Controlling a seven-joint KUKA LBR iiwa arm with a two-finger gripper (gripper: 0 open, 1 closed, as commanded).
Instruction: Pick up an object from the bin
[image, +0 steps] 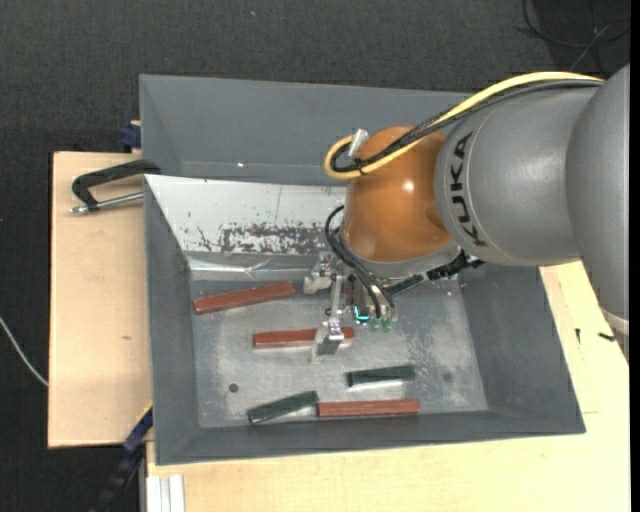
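Closest to the lens is my arm (540, 170), a broad, smooth grey cylinder coming in from the right, with a glossy orange cover (395, 205) rounded like a dome at the wrist and a pale yellow cable (500, 92) arching over it. Below the cover, my gripper (333, 338) hangs low over the floor of the bin (300, 130), right at the right end of the middle bar (285, 340), a flat, straight red-brown stick lying near the bin's centre. Whether the gripper is released or clenched on that end I cannot tell, since small metal parts and wires crowd the tip. The upper bar (245, 298), also red-brown and slightly tilted, lies apart toward the back left. Toward the front lie a short green bar (380, 377), dark and glossy, then a front green bar (283, 408) meeting end to end with a front red bar (368, 408). The bin is dull grey sheet metal with sloping walls, its floor speckled and its back wall scuffed with dark flecks.
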